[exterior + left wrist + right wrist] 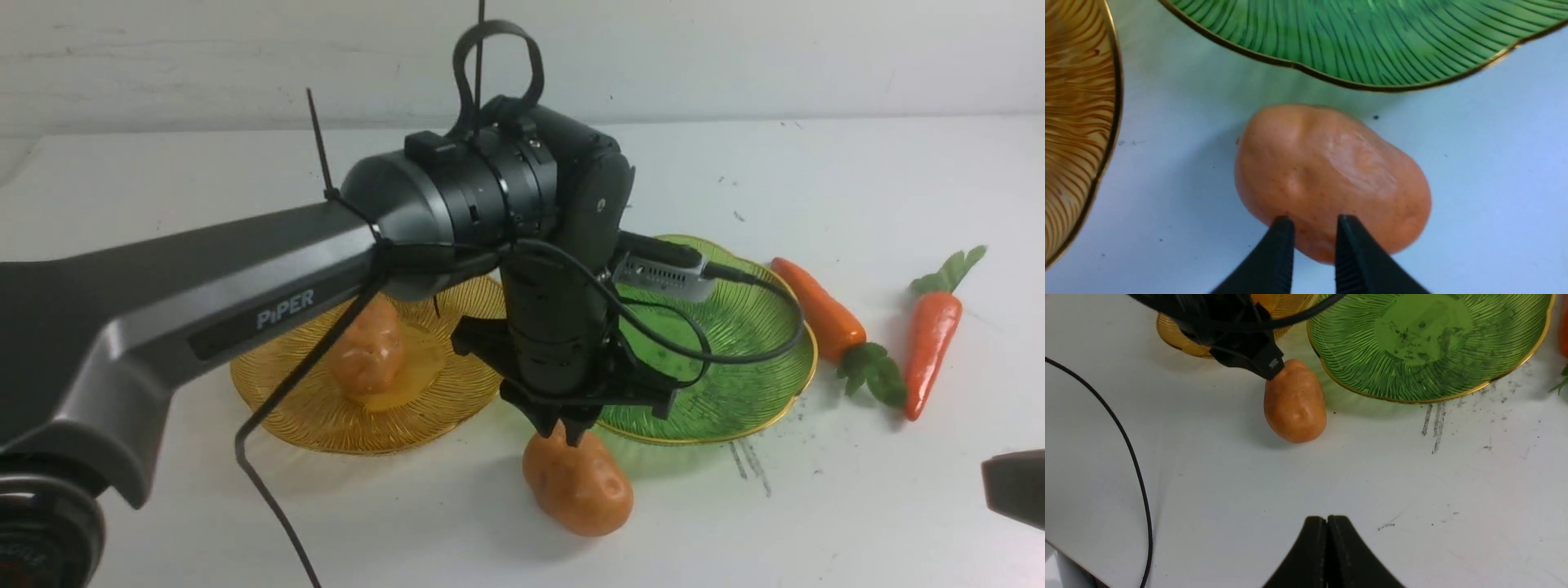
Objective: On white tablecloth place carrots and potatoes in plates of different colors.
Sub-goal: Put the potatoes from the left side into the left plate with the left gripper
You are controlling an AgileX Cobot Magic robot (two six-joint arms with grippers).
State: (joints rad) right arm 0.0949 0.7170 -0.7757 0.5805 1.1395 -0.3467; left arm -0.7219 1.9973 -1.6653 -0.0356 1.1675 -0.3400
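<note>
1. Progress stands at one piece out of four. The plated potato (367,347) sits near the middle of the amber plate (326,425).
2. The green plate (735,384) holds nothing; only dark scuffs show on its floor.
3. The loose potato (580,486) lies on the white tablecloth (857,506) in front of the two plates. It is just beside the green plate's near rim and a little apart from the amber one. By my reading of the task, it belongs with its twin in the amber plate.
4. The inner carrot (816,310) lies just beside the green plate's right rim, and the outer carrot (931,343) lies further right. Both are on the cloth. They presumably go in the green plate, which leaves three pieces to move.
5. The left gripper (1314,222) points down at the loose potato. Its jaws stand a narrow slit apart, far narrower than the potato. The tips hover above the potato, not around it. There is no contact yet, and the potato lies on the cloth.
6. The right gripper (1327,522) hangs over bare cloth on the robot's right. Its jaws are pressed together with nothing between them, well apart from the loose potato.
</note>
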